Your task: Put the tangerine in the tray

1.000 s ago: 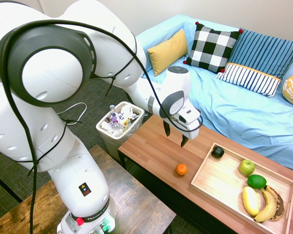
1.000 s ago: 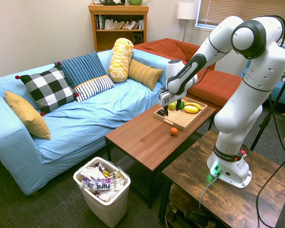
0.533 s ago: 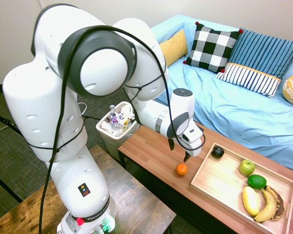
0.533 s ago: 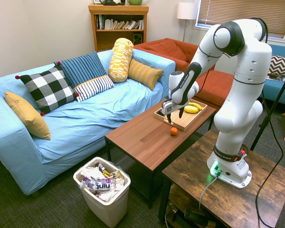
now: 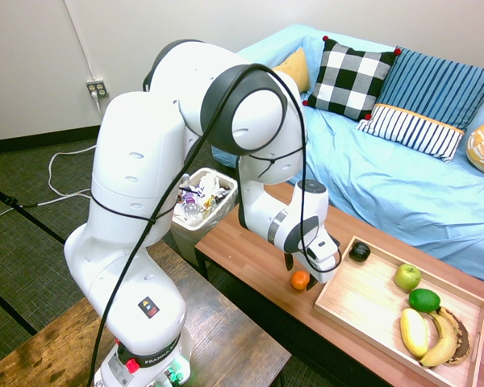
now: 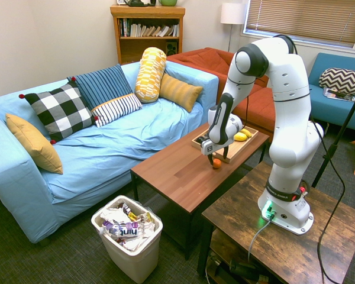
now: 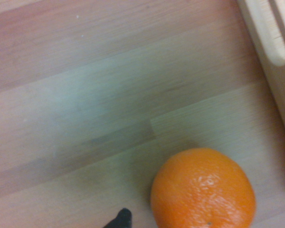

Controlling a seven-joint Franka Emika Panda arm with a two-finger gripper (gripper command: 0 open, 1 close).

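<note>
The gripper point(image 6: 218, 158) has its 2 jaws spread wide, pointing down over the tangerine point(image 5: 300, 280), probably so they can pass around the fruit before closing. The tangerine sits on the brown tabletop point(image 5: 254, 256), beneath and roughly between the jaws, outside the tray point(image 5: 331, 306). The tray lies just beside the jaws, which should keep the carry short. Its 1 green apple point(image 5: 407, 276) sits well away from the jaws, leaving bare wood nearer them, likely room enough for the tangerine.
</note>
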